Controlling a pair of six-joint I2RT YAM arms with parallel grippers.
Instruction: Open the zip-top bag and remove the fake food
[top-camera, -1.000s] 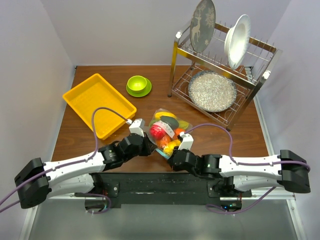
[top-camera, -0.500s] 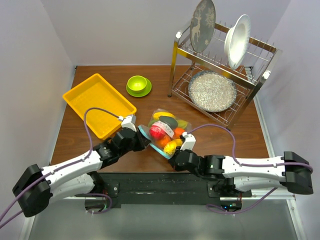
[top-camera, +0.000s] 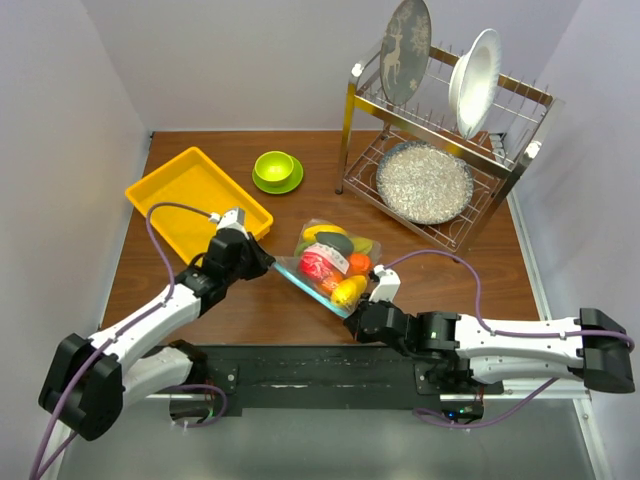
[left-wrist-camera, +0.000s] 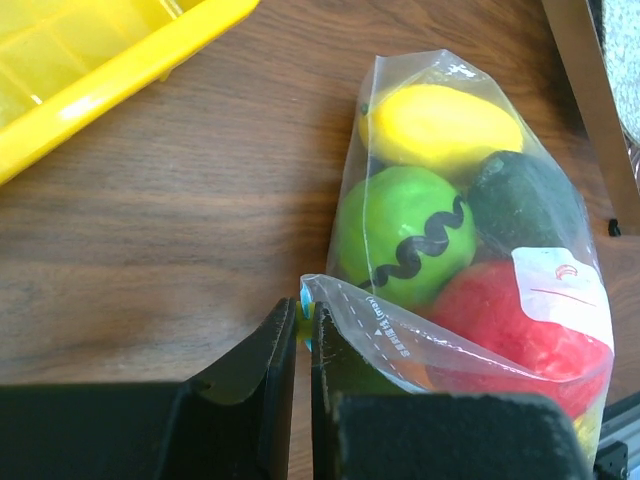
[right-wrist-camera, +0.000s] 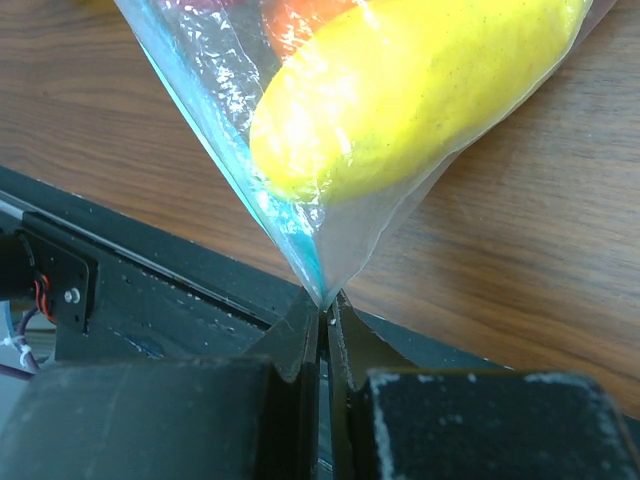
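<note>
**Thin, slick bag pinched at both ends of its mouth**

Nearest the table's near edge, the right gripper (right-wrist-camera: 322, 310) is closed on the very tip of the bag (top-camera: 330, 262), with only a sliver of film between its fingers. The teal zip strip (right-wrist-camera: 295, 235) runs up from that tip. Just beyond it, a yellow piece of the fake food (top-camera: 345, 290) presses against the plastic.

The bag lies on the middle of the wooden table (top-camera: 450, 270), its mouth facing the near left. At the left end of that mouth the left gripper (left-wrist-camera: 303, 325) is clamped on the other corner, so the strip is stretched between the two.

The film looks soft, crinkly and slippery, and such shallow pinches could slide off under a hard pull. The strip is the stiffest part and probably the best place to hold. The food looks light, hard and glossy. It is rounded enough to roll once out, so each piece wants a grip across its middle.

Farther back are a yellow tray (top-camera: 195, 205) on the left, a green bowl (top-camera: 275, 168) beyond the bag, and a dish rack (top-camera: 440, 150) at the far right.
</note>
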